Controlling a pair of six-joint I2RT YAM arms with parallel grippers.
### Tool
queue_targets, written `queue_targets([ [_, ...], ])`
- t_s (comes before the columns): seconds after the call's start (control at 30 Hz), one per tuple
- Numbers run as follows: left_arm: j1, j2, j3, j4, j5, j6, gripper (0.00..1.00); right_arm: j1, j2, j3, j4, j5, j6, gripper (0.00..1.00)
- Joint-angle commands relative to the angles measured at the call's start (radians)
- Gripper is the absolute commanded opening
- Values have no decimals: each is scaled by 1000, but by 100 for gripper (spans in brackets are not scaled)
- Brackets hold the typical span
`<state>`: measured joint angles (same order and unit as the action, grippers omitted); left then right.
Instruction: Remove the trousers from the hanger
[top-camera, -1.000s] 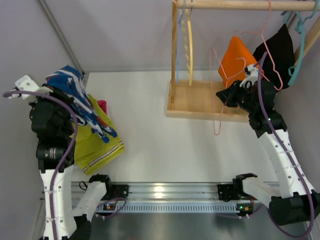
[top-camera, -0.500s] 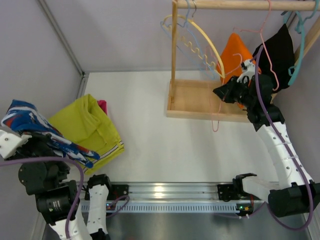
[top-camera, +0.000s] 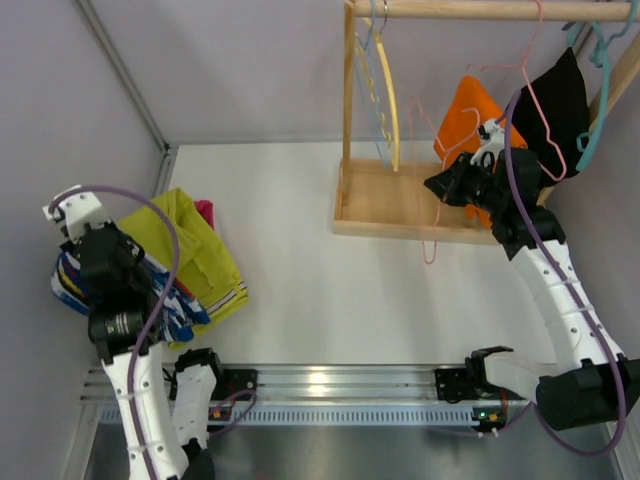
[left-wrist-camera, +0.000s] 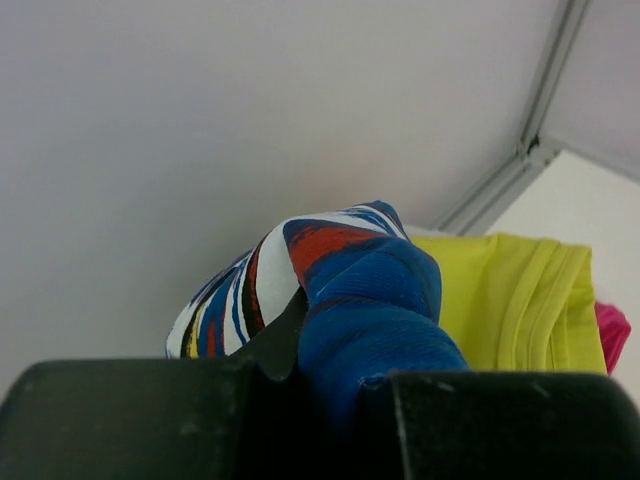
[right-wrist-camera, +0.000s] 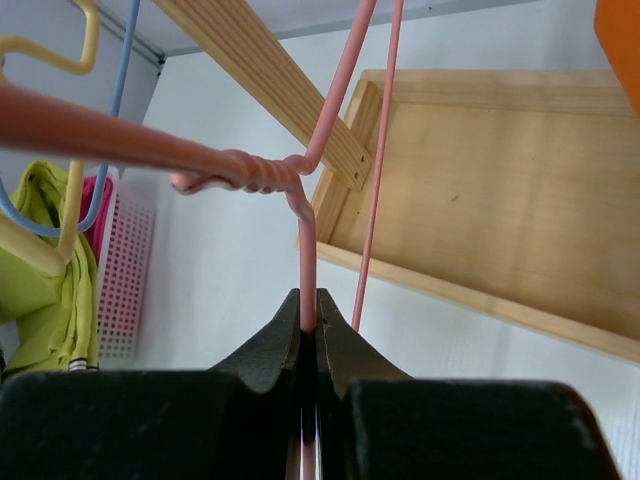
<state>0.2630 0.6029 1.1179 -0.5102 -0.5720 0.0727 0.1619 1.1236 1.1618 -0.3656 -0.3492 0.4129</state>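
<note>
The trousers (top-camera: 178, 308) (left-wrist-camera: 365, 290), patterned blue, white and red, are bunched up at the table's left edge, off the hanger and beside a yellow-green garment. My left gripper (top-camera: 118, 292) (left-wrist-camera: 325, 385) is shut on the trousers' blue fold. The pink wire hanger (top-camera: 431, 215) (right-wrist-camera: 305, 240) hangs bare in front of the wooden rack. My right gripper (top-camera: 447, 186) (right-wrist-camera: 308, 325) is shut on its wire just below the twisted neck.
A yellow-green garment (top-camera: 200, 255) (left-wrist-camera: 510, 300) lies over a pink basket (top-camera: 205, 212) (right-wrist-camera: 120, 270) at the left. The wooden rack's base (top-camera: 395, 200) and rod (top-camera: 470, 9) stand at the back right. On the rod hang yellow and blue hangers (top-camera: 388, 90), an orange garment (top-camera: 468, 115), a black garment (top-camera: 555, 100) and a teal hanger (top-camera: 597, 110).
My left arm swung the trousers from high at the left down to the table's left edge by the yellow-green garment. The yellow and blue hangers swayed on the rod. The right gripper barely moved.
</note>
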Motion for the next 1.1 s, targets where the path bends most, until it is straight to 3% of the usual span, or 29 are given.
queue_targets([
  [0.0,4,109,-7,98,75,-65,0,14,-8,71,30,21,1,0],
  [0.2,4,308,-70,223,208,-168,0,13,-15,105,-9,41,1,0],
  [0.37,4,503,-84,226,262,-231,0,11,-27,133,-36,49,7,0],
  [0.6,4,558,-99,205,383,-297,41,10,-41,164,-67,50,0,0],
  [0.87,2,428,-12,95,455,-245,91,10,-58,185,-116,58,26,0],
  [0.93,2,370,8,90,501,-231,98,10,-56,190,-140,50,62,0],
  [1.07,1,308,43,90,537,-186,99,10,-39,216,-162,56,115,0],
])
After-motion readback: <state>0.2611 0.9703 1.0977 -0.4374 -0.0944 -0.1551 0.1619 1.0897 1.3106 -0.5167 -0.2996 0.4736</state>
